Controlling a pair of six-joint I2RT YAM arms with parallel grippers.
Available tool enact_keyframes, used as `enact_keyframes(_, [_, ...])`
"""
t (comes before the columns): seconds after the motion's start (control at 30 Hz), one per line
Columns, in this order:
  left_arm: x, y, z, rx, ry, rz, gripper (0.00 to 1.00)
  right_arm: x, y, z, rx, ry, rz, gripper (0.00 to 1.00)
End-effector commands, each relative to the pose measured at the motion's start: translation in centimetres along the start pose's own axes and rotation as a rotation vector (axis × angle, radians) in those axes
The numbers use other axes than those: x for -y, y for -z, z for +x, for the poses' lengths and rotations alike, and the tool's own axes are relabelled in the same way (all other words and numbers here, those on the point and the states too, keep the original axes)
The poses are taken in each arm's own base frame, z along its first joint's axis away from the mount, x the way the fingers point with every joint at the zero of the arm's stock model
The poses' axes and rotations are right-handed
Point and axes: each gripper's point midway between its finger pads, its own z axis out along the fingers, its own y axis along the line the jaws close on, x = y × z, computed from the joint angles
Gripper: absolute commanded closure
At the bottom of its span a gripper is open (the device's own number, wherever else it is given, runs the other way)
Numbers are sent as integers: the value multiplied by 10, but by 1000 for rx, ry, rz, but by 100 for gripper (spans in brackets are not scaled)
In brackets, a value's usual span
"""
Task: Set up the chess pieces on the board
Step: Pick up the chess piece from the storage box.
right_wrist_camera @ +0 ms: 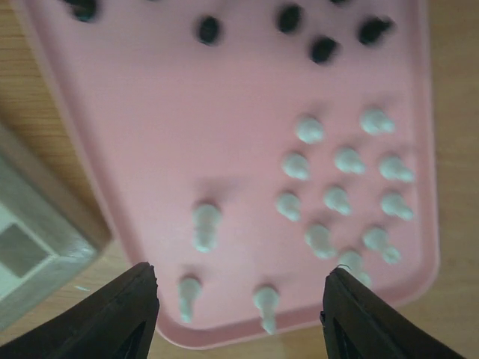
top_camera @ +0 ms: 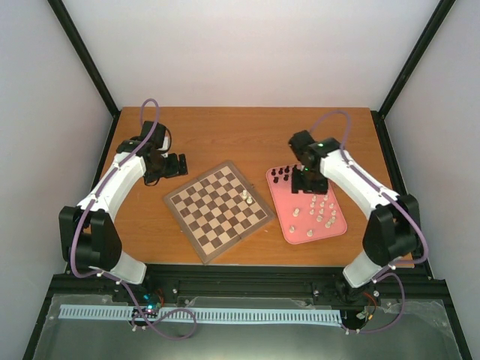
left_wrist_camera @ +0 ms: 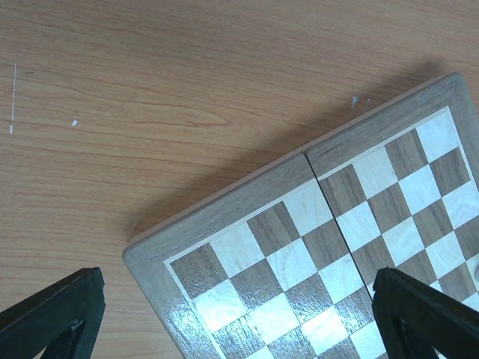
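The board (top_camera: 217, 211) lies turned diagonally at the table's middle, and its corner fills the left wrist view (left_wrist_camera: 299, 254). Two cream-white chess pieces stand on it near the right side. Several white pieces (top_camera: 324, 211) (right_wrist_camera: 337, 198) and black pieces (top_camera: 283, 174) (right_wrist_camera: 323, 49) stand on the pink tray (top_camera: 279, 196) (right_wrist_camera: 150, 112). My left gripper (top_camera: 176, 165) (left_wrist_camera: 239, 321) hangs wide open over the board's far-left corner, holding nothing. My right gripper (top_camera: 309, 184) (right_wrist_camera: 239, 303) hovers open above the tray's white pieces, touching none.
The tray sits just right of the board, whose edge (right_wrist_camera: 37, 239) shows at the left of the right wrist view. Bare wooden table (left_wrist_camera: 150, 90) stretches behind the board. Black frame posts and white walls enclose the table.
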Motion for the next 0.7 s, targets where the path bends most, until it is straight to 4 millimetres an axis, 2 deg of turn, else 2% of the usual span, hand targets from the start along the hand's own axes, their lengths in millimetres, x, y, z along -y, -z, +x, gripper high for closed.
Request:
enact_keyframes(0.0, [9,5,-8,25,-11,36,0,41,-7,23,-55,-155,19,40])
enact_keyframes(0.13, [10,4,-6,21,-14,41,0,56,-22,33,-89,-237,-40,44])
enact_keyframes(0.47, [10,1,-2,6,-19,32,0,56,-53,51,-158,-189,-48,46])
enact_keyframes(0.57, [11,-1,-3,-2,-21,30,0,55,-54,50,-152,-188,-55,52])
enact_keyframes(0.67, [12,-2,-3,-2,-27,27,0,54,-47,48,-125,-167,-68,54])
